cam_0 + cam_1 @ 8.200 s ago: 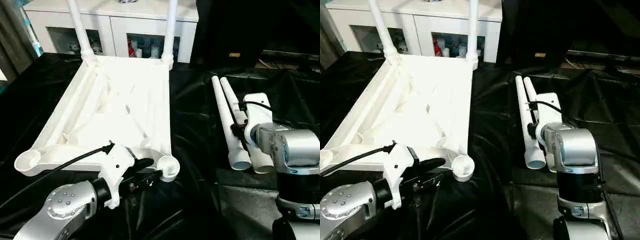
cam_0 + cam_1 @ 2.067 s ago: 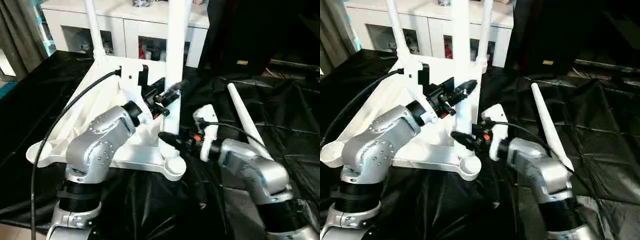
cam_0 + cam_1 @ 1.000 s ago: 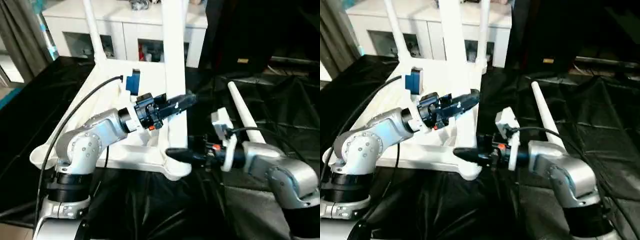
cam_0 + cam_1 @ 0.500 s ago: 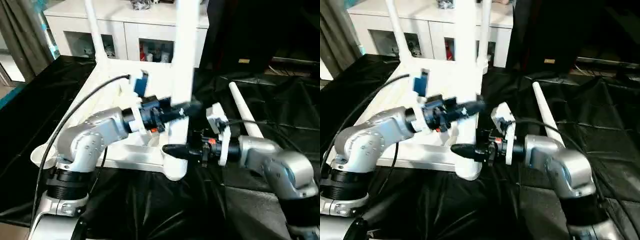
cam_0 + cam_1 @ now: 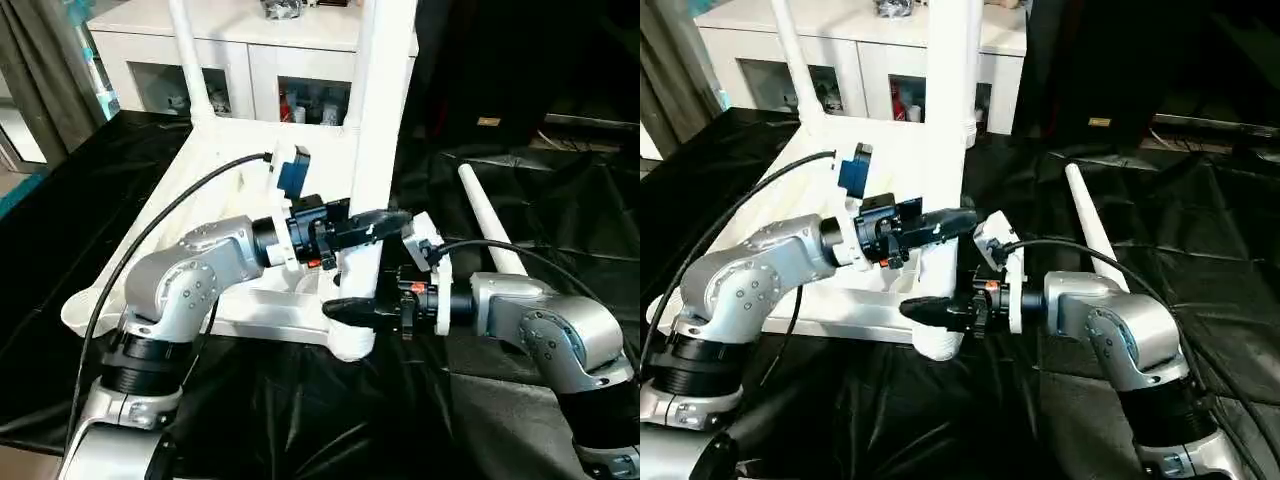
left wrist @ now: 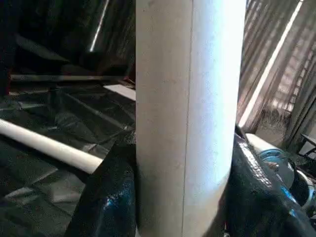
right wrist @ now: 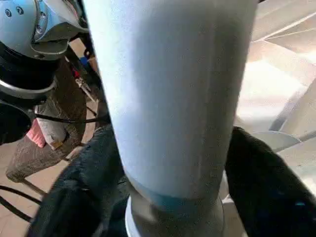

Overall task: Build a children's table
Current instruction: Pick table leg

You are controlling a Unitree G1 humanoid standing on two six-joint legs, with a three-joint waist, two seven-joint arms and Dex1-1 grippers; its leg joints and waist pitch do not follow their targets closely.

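A: Vs a sec ago: leg [image 5: 378,130] now stands straighter over the near corner socket [image 5: 350,338], and the right gripper [image 5: 352,305] has closed in on its foot. Left gripper [image 5: 372,226] has crept along w/ it, a bit higher up.

B: Fingers?

A: Left gripper: clamped on the leg, one black finger [image 6: 106,192] each side, tube between them. Right gripper: fingers apart around the leg's base, pad [image 7: 266,182] close on each flank; can't tell if they press.

B: Where's the table?

A: Table [image 5: 225,190] lies upside down, ribs up, under and behind both grippers. Two far legs already in. Spare leg [image 5: 487,225] lies beyond the right gripper, well apart.

B: Handling?

A: My guess: hollow plastic, light, stiff, but smooth, so it may slip or twist in the pads. Long tube means leverage; tilt jams it in the socket. Best hold low near the socket to steer, higher up to keep it plumb, as now.

B: Surface, room?

A: Black cloth [image 5: 520,140], creased and shiny, so the top could slide when pushed. Cabinet [image 5: 250,60] w/ glass doors behind, curtain [image 5: 35,70] at far left.
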